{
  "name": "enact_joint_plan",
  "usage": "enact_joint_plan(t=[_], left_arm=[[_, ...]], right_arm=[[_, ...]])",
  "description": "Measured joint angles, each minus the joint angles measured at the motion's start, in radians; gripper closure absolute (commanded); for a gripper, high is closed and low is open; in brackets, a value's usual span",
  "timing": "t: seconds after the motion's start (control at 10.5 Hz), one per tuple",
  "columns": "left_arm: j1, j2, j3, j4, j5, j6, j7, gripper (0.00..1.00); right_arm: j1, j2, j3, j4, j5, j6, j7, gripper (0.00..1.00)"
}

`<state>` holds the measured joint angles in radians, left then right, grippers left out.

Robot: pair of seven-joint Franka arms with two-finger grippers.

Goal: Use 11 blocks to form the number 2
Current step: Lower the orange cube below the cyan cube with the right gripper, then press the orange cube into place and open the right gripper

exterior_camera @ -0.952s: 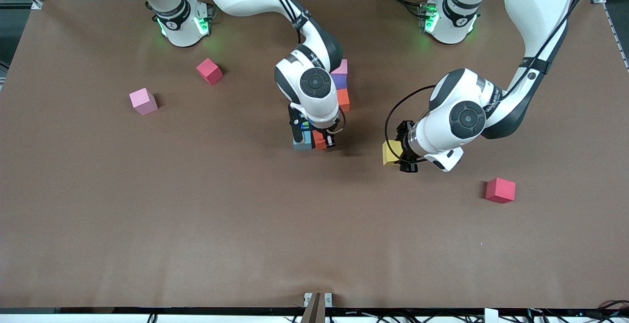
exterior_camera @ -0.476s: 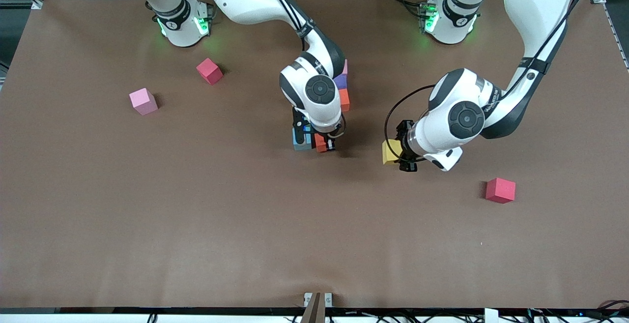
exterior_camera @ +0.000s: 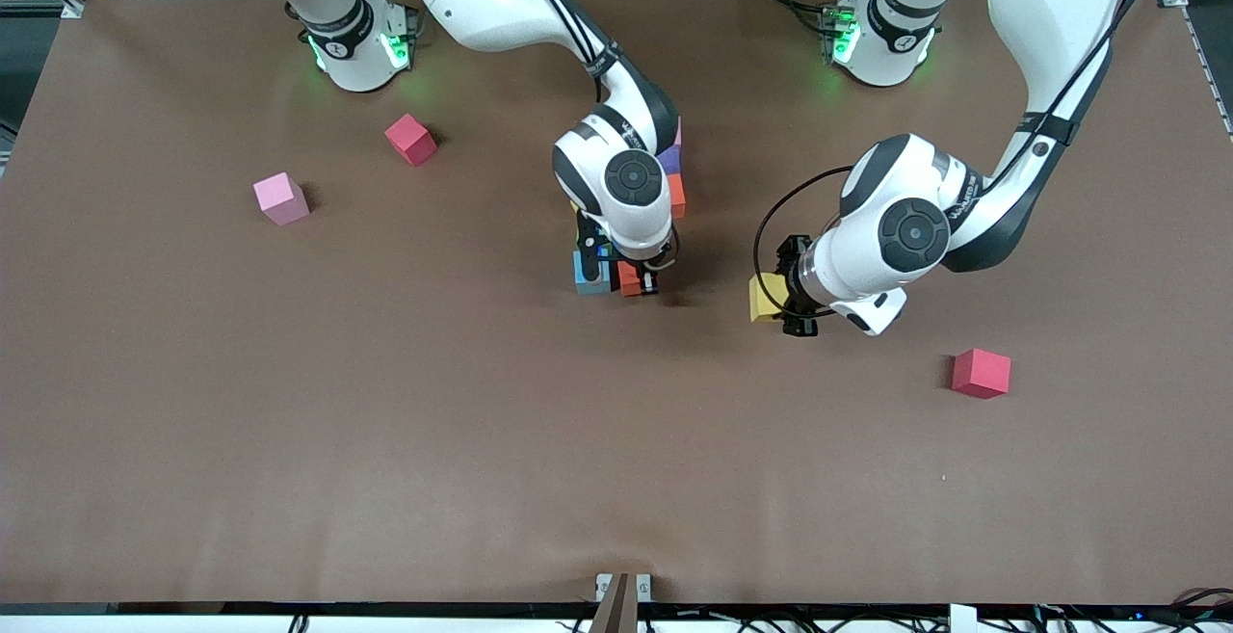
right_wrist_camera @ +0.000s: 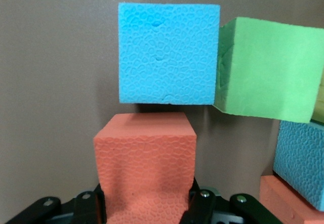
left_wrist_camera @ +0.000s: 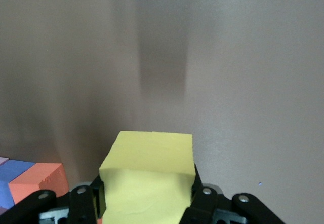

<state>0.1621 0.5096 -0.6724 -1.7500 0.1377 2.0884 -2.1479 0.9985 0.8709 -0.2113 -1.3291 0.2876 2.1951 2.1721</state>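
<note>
While my right claw (exterior_camera: pixel 636 281) sits clamped on an orange block (right_wrist_camera: pixel 145 155), I have it low at the edge of the half-built number 2 (exterior_camera: pixel 665 192) that lies nearest the front camera, in the middle of the bench (exterior_camera: pixel 385 440). From the right wrist the orange cube sits just beside a sky-blue block (right_wrist_camera: pixel 168 53), with the green block (right_wrist_camera: pixel 268 72) beside that, so I judge this step to be seating the orange cube into the bottom row. My left claw (exterior_camera: pixel 792 298) waits toward the left arm's end of the bench, gripping a yellow block (left_wrist_camera: pixel 149 176) above bare surface, well apart from the digit. A loose pink block (exterior_camera: pixel 280 198) lies toward the right arm's end; two crimson-red cubes (exterior_camera: pixel 981 373) are strays and not wanted. Next I would settle the orange cube flush with its neighbours, release it and lift straight up so nothing gets dragged, then bring the yellow one in.
</note>
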Motion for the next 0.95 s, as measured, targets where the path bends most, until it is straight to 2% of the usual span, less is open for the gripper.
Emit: enact_joint_plan(t=[0.95], left_arm=[[0.000,0.000,0.000,-0.001,0.000,0.000,0.000,0.62]], right_arm=[[0.001,0.005,-0.014,-0.019,-0.002,0.008,0.024,1.00]])
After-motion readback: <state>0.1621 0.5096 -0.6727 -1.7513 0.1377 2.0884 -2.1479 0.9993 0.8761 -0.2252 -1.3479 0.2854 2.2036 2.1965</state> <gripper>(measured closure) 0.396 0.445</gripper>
